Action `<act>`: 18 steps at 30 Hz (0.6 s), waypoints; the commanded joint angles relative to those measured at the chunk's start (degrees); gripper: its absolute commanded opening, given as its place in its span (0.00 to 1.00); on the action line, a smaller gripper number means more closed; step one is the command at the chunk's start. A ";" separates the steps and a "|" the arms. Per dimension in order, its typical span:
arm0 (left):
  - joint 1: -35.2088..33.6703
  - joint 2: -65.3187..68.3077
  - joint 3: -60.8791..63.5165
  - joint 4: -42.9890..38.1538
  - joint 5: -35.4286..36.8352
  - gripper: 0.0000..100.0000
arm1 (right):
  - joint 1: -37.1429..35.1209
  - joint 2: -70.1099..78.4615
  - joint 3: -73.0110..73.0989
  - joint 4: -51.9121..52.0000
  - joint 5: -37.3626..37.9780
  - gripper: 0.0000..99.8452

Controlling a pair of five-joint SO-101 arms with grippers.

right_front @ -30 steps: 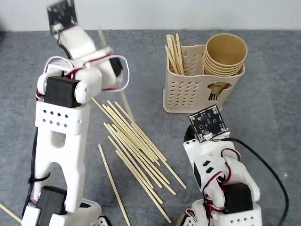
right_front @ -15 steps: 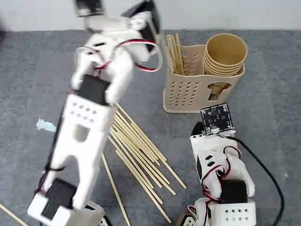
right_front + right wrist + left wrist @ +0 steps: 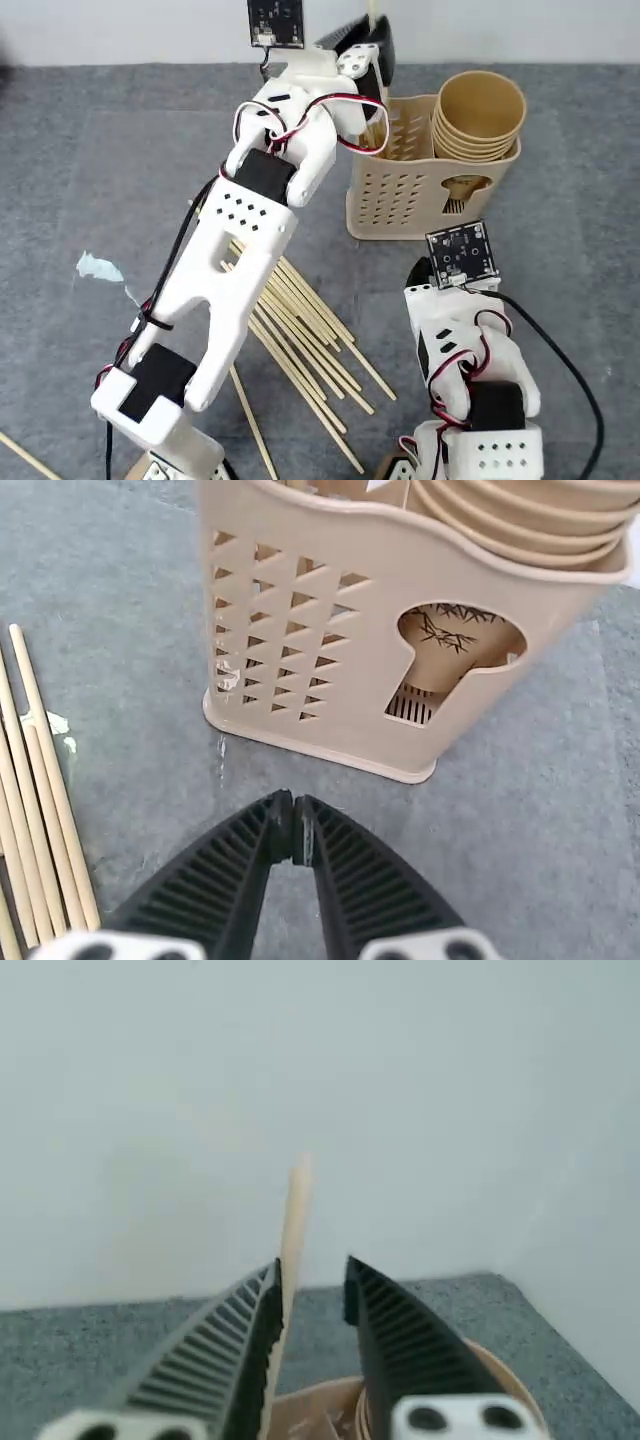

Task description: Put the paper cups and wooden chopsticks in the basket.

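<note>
The beige basket (image 3: 400, 200) stands at the back right with stacked paper cups (image 3: 480, 110) in one compartment. My left gripper (image 3: 368, 50) hovers over its other compartment, by the back wall. A wooden chopstick (image 3: 295, 1210) stands upright along one finger of the left gripper (image 3: 310, 1270), whose jaws are wider apart than the stick. Its top shows as the chopstick (image 3: 373, 12). Several loose chopsticks (image 3: 300, 320) lie on the grey mat. My right gripper (image 3: 293, 830) is shut and empty, low in front of the basket (image 3: 330, 660) and its cups (image 3: 520, 520).
The right arm (image 3: 465, 340) sits at the front with a black cable (image 3: 560, 350) beside it. A pale blue scrap (image 3: 98, 267) lies at the left. One stray chopstick (image 3: 20, 452) lies at the front left corner. More chopsticks (image 3: 40, 780) lie near the right gripper.
The left arm swung from the back left across to above the basket, carrying the chopstick upright. The right arm stayed almost still.
</note>
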State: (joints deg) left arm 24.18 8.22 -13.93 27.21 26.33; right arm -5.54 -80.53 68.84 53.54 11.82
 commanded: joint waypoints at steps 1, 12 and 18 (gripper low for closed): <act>-0.09 -5.45 -0.92 4.22 2.64 0.15 | 0.57 -0.31 -0.44 -1.45 -0.53 0.01; -10.55 -21.01 -0.66 29.19 6.51 0.15 | 0.22 -0.13 -0.44 -1.27 -0.53 0.01; -19.43 -22.77 -0.57 39.65 6.51 0.15 | -4.88 -0.13 0.70 -1.10 0.00 0.01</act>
State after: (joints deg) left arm 8.62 -11.56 -13.93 63.16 32.22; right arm -8.18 -80.44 69.89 53.54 11.82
